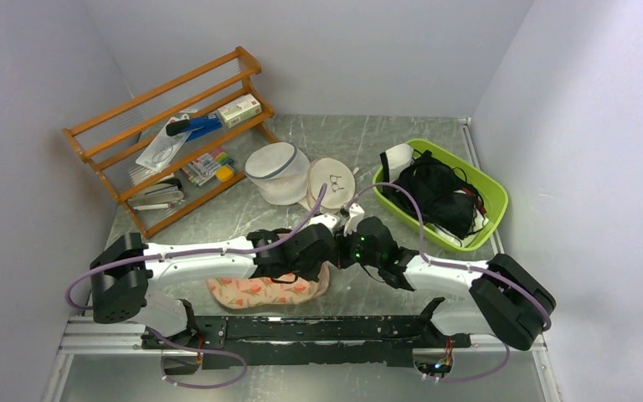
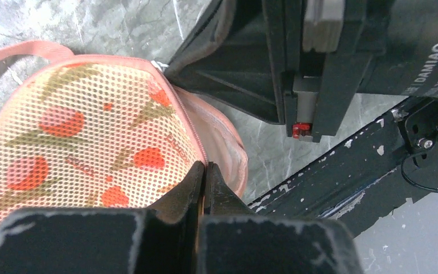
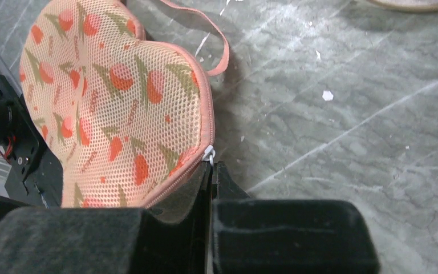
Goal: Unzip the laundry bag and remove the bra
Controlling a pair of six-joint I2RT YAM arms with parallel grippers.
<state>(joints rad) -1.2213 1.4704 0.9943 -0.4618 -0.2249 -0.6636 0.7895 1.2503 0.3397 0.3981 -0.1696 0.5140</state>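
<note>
The laundry bag (image 1: 268, 291), peach-pink mesh with red flowers, is held up by its zip edge at the near edge, under the left arm. My left gripper (image 2: 205, 168) is shut on its zip edge at the right end, where pale pink lining (image 2: 222, 137) shows beside the seam. My right gripper (image 3: 212, 165) is shut at the small white zip pull (image 3: 208, 153) on the bag (image 3: 114, 103). In the top view both grippers, left (image 1: 322, 251) and right (image 1: 345, 251), meet over the bag's right end. A pink loop strap (image 3: 217, 40) lies on the table. The bra is hidden.
A green basket (image 1: 494, 197) with black clothing stands at the right. A round white mesh bag (image 1: 276, 172) and a beige disc (image 1: 331, 182) lie behind the grippers. A wooden rack (image 1: 176, 134) stands at the back left. A black rail (image 1: 318, 331) runs along the near edge.
</note>
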